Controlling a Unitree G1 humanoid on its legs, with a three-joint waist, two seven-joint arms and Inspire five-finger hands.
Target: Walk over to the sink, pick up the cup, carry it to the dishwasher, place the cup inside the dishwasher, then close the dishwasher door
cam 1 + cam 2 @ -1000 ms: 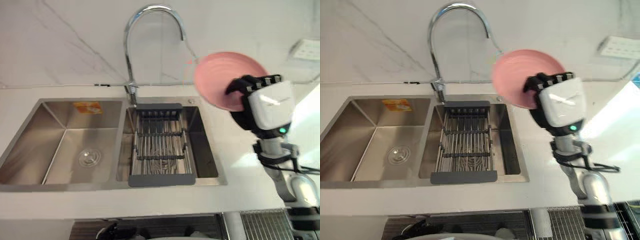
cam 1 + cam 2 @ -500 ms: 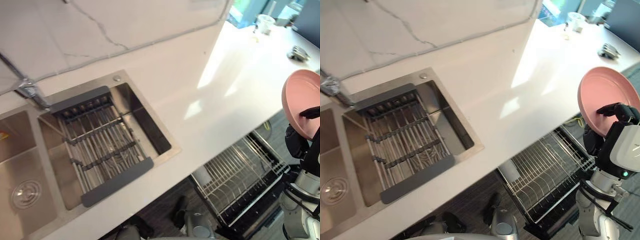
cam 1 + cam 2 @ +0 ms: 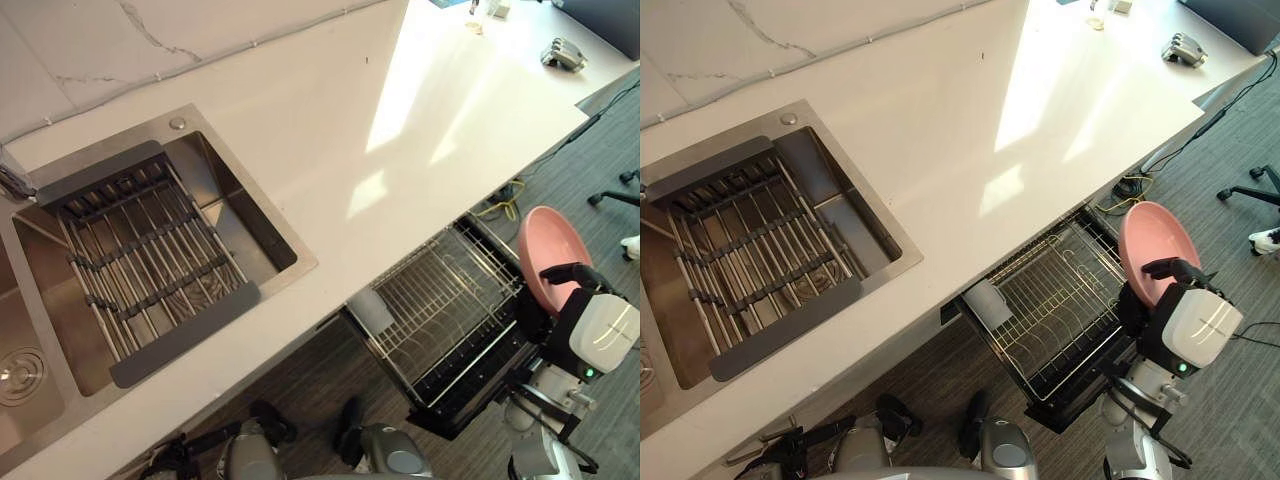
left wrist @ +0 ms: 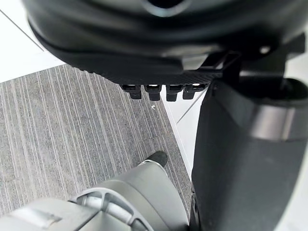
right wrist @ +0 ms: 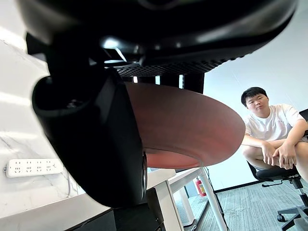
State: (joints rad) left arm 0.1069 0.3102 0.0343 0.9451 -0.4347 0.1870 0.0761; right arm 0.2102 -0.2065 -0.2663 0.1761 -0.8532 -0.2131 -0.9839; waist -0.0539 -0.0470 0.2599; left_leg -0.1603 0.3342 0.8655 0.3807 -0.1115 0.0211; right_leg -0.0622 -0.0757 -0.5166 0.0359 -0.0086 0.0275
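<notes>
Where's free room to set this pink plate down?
The dishwasher rack beside the pink plate in the right hand is bare except a white corner container. The counter beside the sink is open. A drain rack crowds the sink.

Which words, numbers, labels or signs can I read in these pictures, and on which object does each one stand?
No text can be read in these views.
On the white cover of the right hand: thin marks, too small to read.
On the power strip on the wall: sockets, no legible print.
On the pink plate held in that hand: no print visible.
On the seated person's shirt: plain white, no lettering.
</notes>
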